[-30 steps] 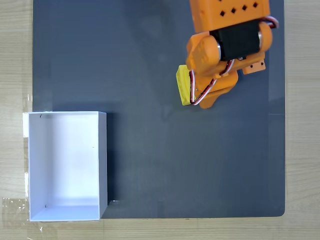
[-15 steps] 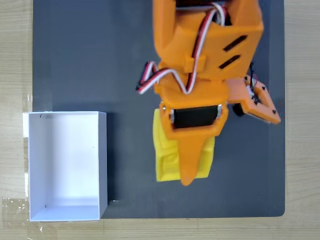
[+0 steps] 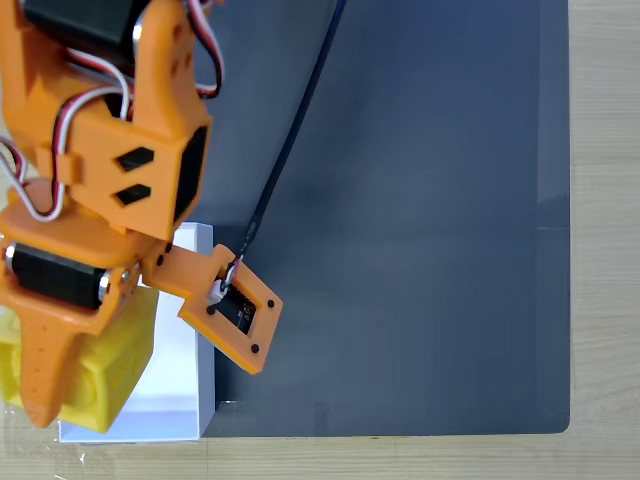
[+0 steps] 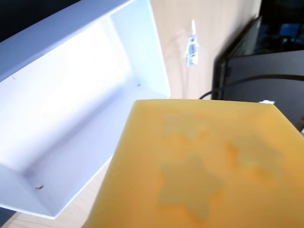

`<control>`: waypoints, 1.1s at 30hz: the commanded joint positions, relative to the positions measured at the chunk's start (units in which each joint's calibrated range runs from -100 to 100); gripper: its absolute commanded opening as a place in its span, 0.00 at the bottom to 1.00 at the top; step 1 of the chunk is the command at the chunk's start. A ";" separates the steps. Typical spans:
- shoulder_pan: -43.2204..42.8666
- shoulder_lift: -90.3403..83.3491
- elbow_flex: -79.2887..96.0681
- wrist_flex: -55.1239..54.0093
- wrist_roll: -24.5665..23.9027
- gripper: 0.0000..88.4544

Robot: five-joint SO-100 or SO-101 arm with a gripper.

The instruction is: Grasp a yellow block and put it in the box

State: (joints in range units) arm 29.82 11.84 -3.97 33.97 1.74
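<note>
From my station, the fixed view showed the wooden table (image 3: pixel 605 250) covered over most of its width by a dark grey mat (image 3: pixel 420 220). The orange arm (image 3: pixel 110 130) took up the upper left of that view, its black servos and red, white and black wires plain to see, with a black cable (image 3: pixel 290 140) running up from the wrist camera bracket.

Beneath the arm sat the box (image 3: pixel 185 400), white, thin-walled and open-topped, at the mat's lower left edge; I could see only its right wall and part of its lower wall and floor there. In the wrist view the box (image 4: pixel 71 95) lay up and to the left, its plain white inside brightly lit, with one small dark mark near a corner of the floor.

The gripper (image 3: pixel 45 385) pointed downward in the fixed view, and I saw it pinching the yellow block (image 3: pixel 100 380), one orange finger lying across the block's face. The block was bright yellow plastic, with a square recessed face visible at its left edge. It hung over the box's lower left part; I could not tell from either view whether it touched the floor of the box. In the wrist view the yellow block (image 4: pixel 204 171) loomed very close and blurred, filling the lower right, its near face carrying shallow pressed shapes, one of them star-like.
</note>
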 commanded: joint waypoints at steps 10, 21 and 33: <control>1.07 9.26 -3.76 -1.33 2.35 0.29; 0.82 11.29 -2.85 -0.46 6.02 0.53; -1.12 4.68 -2.67 -0.46 5.44 0.56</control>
State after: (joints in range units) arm 29.91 22.55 -4.16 33.71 7.45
